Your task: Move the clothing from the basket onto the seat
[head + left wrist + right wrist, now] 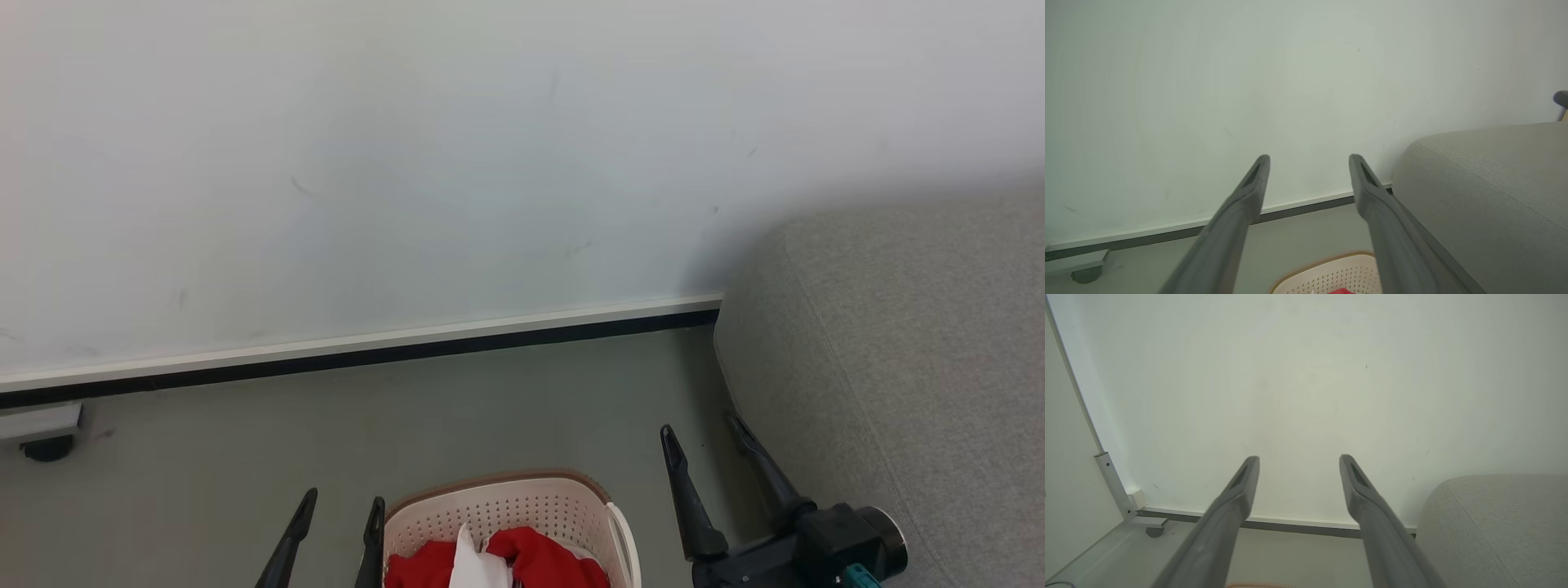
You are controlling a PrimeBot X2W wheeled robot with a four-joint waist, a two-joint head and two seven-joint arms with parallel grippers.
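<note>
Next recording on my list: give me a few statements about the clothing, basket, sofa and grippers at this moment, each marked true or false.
1. The red clothing lies inside the laundry basket. True.
2. The left gripper holds a garment. False: its jaws stand open and empty, beside the basket.
3. The sofa stands on the robot's right of the basket. True.
4. The basket sits on the sofa. False: it stands on the floor, beside the sofa.
5. The right gripper has its jaws open, with nothing between them. True.
</note>
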